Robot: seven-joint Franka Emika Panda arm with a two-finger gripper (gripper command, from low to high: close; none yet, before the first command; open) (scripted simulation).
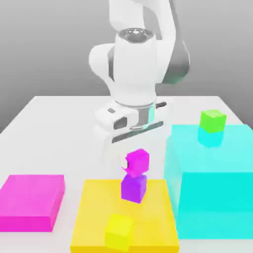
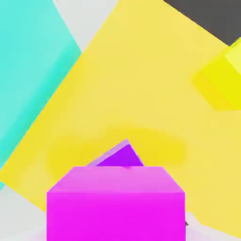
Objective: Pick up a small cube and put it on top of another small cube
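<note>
The small magenta cube [image 1: 137, 162] sits a little askew on top of the small purple cube [image 1: 133, 189], which stands on a flat yellow block [image 1: 94, 212]. My gripper [image 1: 132, 148] hangs straight above the two stacked cubes, its white hand just over the magenta one. In the hand view the magenta cube [image 2: 115, 202] is close in front, with a corner of the purple cube [image 2: 120, 156] peeking out behind it over the yellow block [image 2: 141, 94].
A small yellow cube [image 1: 119, 231] lies on the yellow block near its front edge. A tall cyan block [image 1: 212, 183] with a small green cube [image 1: 213, 120] on top stands at the exterior view's right. A flat magenta block [image 1: 30, 201] lies at the left.
</note>
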